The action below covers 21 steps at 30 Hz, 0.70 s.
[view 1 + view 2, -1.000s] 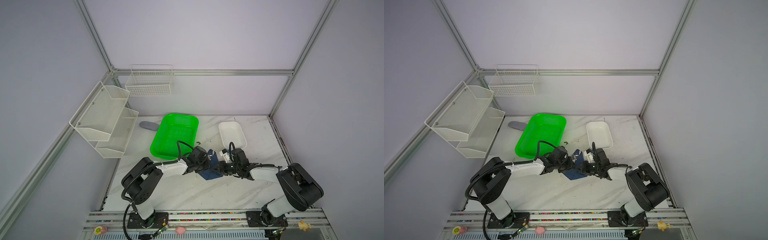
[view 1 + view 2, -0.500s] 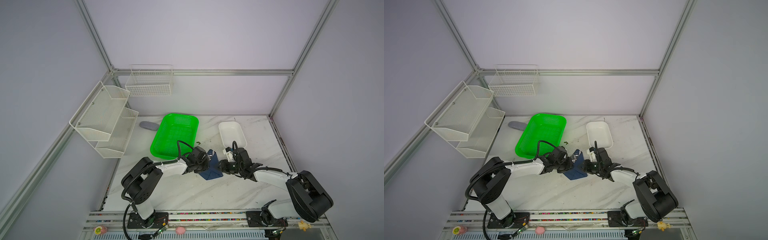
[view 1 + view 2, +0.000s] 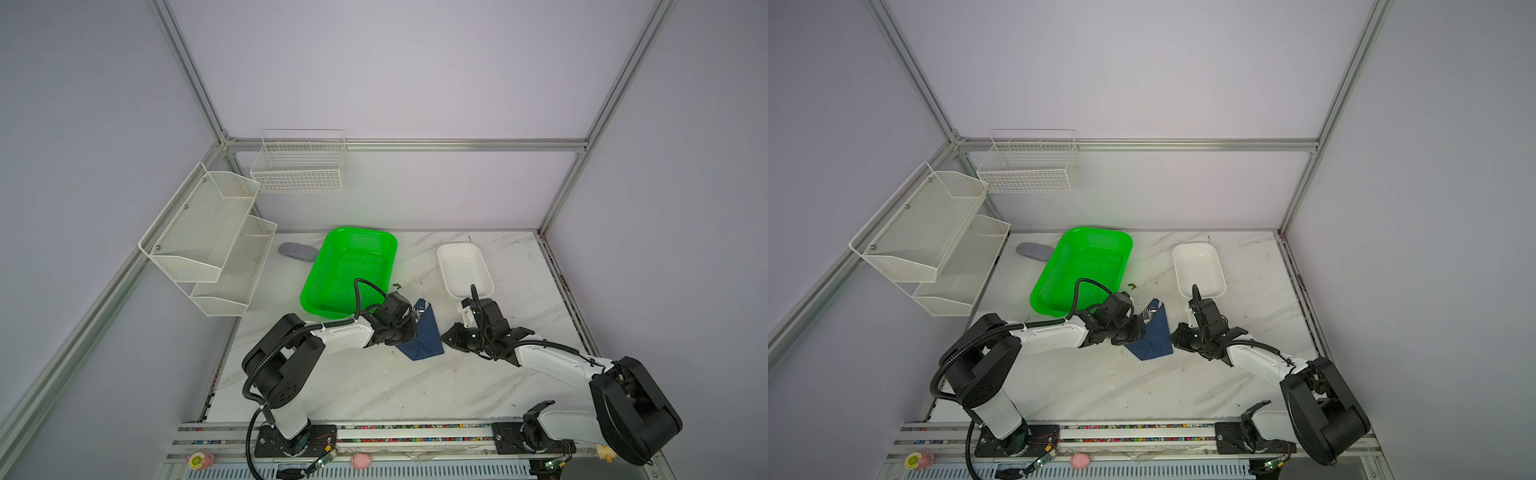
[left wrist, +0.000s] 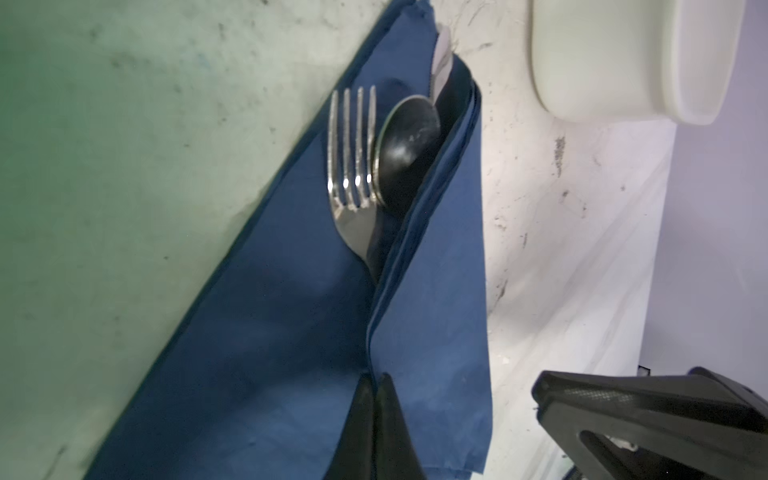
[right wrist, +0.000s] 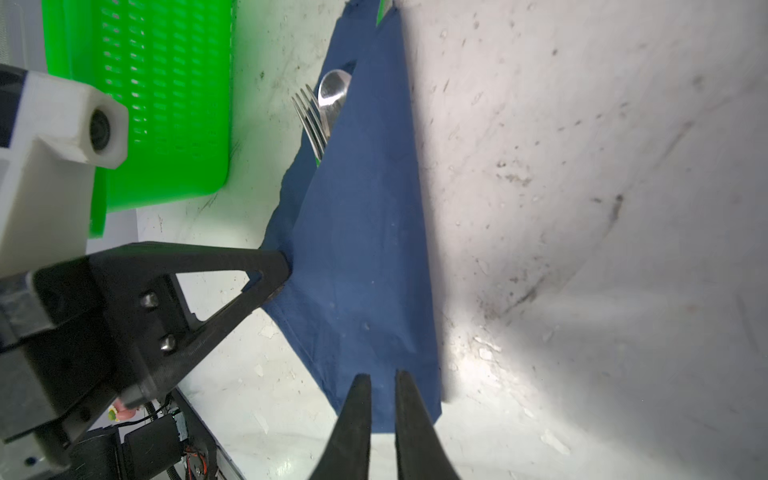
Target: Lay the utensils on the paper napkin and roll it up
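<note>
The navy paper napkin (image 3: 422, 338) (image 3: 1154, 338) lies on the marble table, folded into a wedge over the utensils (image 3: 420, 309) (image 3: 1152, 311). Fork (image 4: 351, 166), spoon (image 4: 409, 137) and knife tip (image 4: 442, 54) stick out of its far end; the fork (image 5: 313, 120) and spoon (image 5: 334, 89) also show in the right wrist view. My left gripper (image 3: 409, 332) (image 4: 374, 378) is shut on the napkin's folded edge (image 4: 270, 332). My right gripper (image 3: 446, 334) (image 5: 379, 380) hovers just off the napkin's (image 5: 365, 249) near right corner, its jaws a narrow gap apart and empty.
A green basket (image 3: 361, 230) stands behind the left gripper, and a white tray (image 3: 457, 245) behind the right one. A grey pad (image 3: 297, 251) lies at the back left. White mesh shelves (image 3: 208, 232) and a wire basket (image 3: 299, 166) hang on the walls.
My right gripper has drawn back to the right, off the napkin, and its jaws have narrowed. My left gripper has closed on the napkin's edge.
</note>
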Available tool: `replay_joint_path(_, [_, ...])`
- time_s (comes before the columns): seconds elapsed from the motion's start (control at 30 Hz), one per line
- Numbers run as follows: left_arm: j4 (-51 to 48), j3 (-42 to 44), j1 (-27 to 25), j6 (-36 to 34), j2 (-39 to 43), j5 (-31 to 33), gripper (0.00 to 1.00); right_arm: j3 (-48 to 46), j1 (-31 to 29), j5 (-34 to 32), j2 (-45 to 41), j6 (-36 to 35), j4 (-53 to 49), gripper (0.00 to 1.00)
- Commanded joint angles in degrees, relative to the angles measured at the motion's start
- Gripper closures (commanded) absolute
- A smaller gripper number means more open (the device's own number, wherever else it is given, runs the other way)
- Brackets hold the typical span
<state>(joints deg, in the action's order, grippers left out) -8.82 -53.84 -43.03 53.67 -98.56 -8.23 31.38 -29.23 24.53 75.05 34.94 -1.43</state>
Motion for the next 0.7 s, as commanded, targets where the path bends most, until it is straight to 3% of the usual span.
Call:
replay_joint_path(0.0, [-4.04, -3.57, 0.40, -3.65, 1.00, 3.08, 1.00, -0.09, 0.14, 1.24, 1.73, -2.10, -1.51, 0.86])
replay_joint_path(0.33, [-1.69, -3.22, 0.42, -5.67, 0.77, 2.41, 1.00, -0.50, 0.13, 6.89, 3.34, -2.51, 1.29, 0.86])
replay_joint_path(0.67, [-2.42, -4.25, 0.41, -8.49, -0.07, 4.07, 1.00, -1.41, -0.78, 13.26, 7.35, -1.92, 5.22, 0.96])
